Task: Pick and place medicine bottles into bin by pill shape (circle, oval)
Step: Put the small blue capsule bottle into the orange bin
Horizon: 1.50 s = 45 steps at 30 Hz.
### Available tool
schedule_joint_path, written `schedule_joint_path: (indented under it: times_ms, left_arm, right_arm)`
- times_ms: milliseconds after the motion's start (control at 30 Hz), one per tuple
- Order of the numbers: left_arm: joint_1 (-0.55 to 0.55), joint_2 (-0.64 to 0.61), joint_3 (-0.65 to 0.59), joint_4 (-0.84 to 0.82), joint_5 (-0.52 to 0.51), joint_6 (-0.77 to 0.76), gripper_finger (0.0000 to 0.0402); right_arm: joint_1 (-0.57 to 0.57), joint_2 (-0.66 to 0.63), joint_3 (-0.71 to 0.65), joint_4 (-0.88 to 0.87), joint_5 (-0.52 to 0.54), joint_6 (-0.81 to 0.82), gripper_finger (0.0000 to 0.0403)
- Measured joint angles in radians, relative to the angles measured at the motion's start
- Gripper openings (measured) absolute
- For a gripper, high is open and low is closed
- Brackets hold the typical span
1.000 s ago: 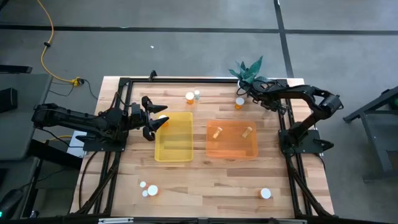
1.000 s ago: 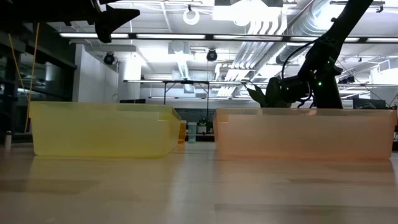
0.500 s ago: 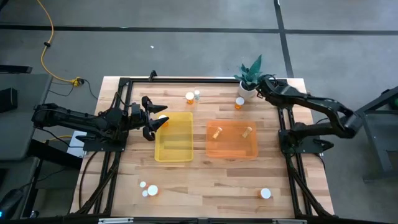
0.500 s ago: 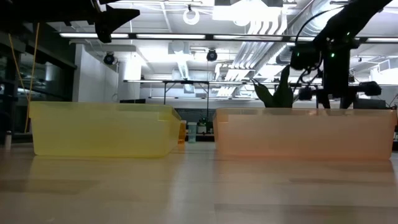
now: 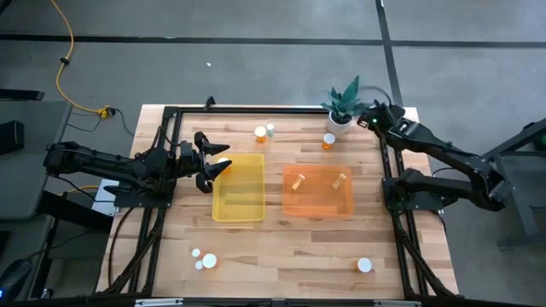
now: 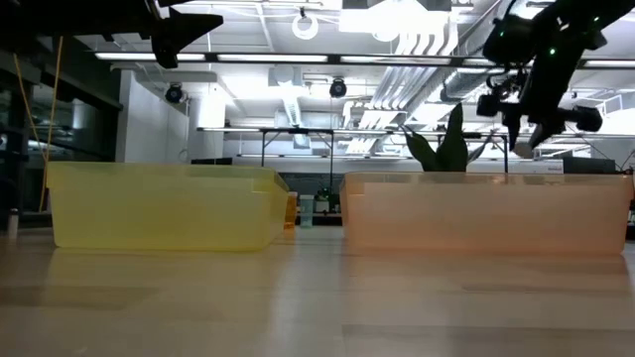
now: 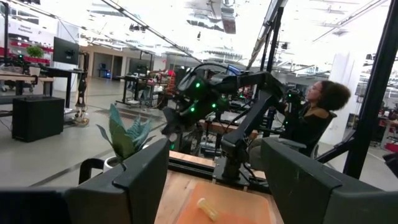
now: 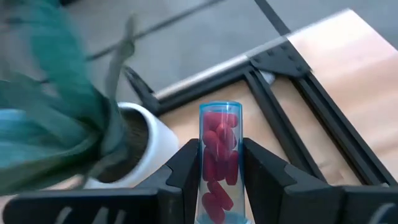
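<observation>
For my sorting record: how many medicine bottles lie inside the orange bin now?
2. The left bottle lies near the orange bin's left wall, the right bottle near its right wall. From above, none seems hidden.

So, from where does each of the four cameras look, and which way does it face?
High view: above the table, straight down; both arms, yellow bin, orange bin.
Low view: at table-top height, level across; both bins, arms above.
Left wrist view: past the open left gripper toward the right arm.
Right wrist view: down at the right gripper holding a clear bottle of red oval pills.
Shared: the plant shows in all four.
</observation>
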<state>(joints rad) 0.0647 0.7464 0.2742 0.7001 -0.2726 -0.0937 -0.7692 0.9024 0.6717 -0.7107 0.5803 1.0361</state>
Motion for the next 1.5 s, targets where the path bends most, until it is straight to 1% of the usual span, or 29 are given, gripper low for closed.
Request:
schedule_joint_path:
  times_ms: [167,333,467,600,700,867,1000,1167,1300,1500]
  left_arm:
    - [0.0,0.0,0.0,0.0,0.0,0.0,0.0241]
    - [0.0,0.0,0.0,0.0,0.0,0.0,0.0241]
    - [0.0,0.0,0.0,-0.009,0.0,0.0,0.0241]
    - [0.0,0.0,0.0,-0.026,0.0,0.0,0.0241]
    - [0.0,0.0,0.0,-0.024,0.0,0.0,0.0241]
    - [0.0,0.0,0.0,-0.023,-0.007,0.0,0.0241]
    - [0.0,0.0,0.0,-0.023,-0.028,0.0,0.0241]
    - [0.0,0.0,0.0,-0.023,-0.031,0.0,0.0241]
    - [0.0,0.0,0.0,-0.023,-0.031,0.0,0.0241]
    - [0.0,0.0,0.0,-0.023,-0.031,0.0,0.0241]
  right_arm:
    - [0.0,-0.061,0.0,0.103,-0.039,-0.096,0.0092]
    - [0.022,-0.096,0.0,0.279,-0.11,-0.222,0.0092]
    - [0.063,-0.117,0.0,0.432,-0.187,-0.331,0.0092]
    - [0.131,-0.129,0.001,0.566,-0.277,-0.402,0.0092]
    - [0.203,-0.129,0.0,0.645,-0.34,-0.447,0.0092]
    - [0.356,-0.105,0.001,0.727,-0.36,-0.523,0.0092]
    - [0.489,-0.033,0.001,0.799,-0.327,-0.568,0.0092]
    - [0.632,0.132,0.001,0.962,-0.299,-0.642,0.0092]
    - [0.702,0.293,0.001,1.119,-0.299,-0.679,0.0092]
    - [0.761,0.552,0.001,1.348,-0.311,-0.683,0.0092]
